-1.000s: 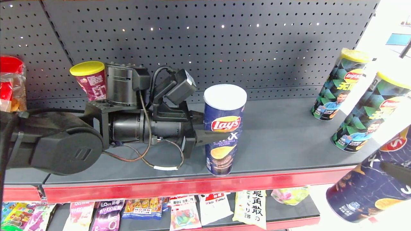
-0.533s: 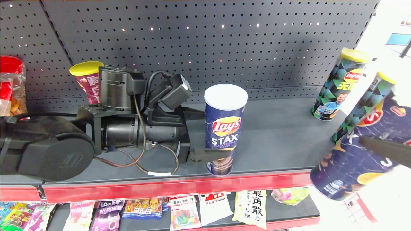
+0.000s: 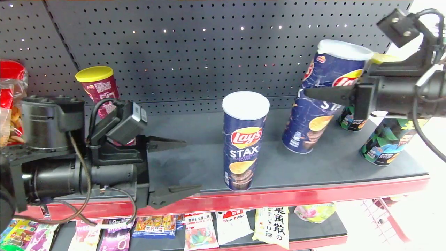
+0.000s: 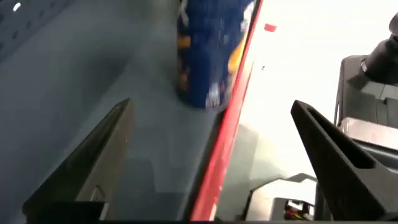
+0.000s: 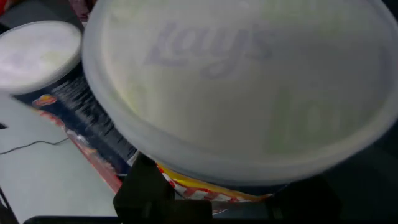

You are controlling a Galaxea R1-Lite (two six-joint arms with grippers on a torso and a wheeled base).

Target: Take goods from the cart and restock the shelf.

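Observation:
A blue chips can with a white lid [image 3: 245,139] stands upright near the front edge of the grey shelf [image 3: 195,160]. My left gripper [image 3: 191,165] is open to the left of it, clear of the can, one finger over the shelf and one in front of the red shelf lip [image 4: 224,143]. The left wrist view has the same can [image 4: 208,56] beyond the spread fingers [image 4: 93,168]. My right gripper [image 3: 313,91] is shut on a second blue chips can [image 3: 313,115], held tilted to the right of the first, its base in the air above the shelf. Its white lid [image 5: 242,81] is close in the right wrist view.
A maroon can with a yellow lid [image 3: 99,85] stands at the back left. Green cans with yellow lids [image 3: 390,143] stand at the right end behind my right arm. The pegboard wall [image 3: 223,45] closes the back. Snack bags [image 3: 198,230] hang on the lower shelf.
My left gripper let go of the standing can, opened and drew back to the left. My right arm brought the second blue can up from the lower right over the shelf.

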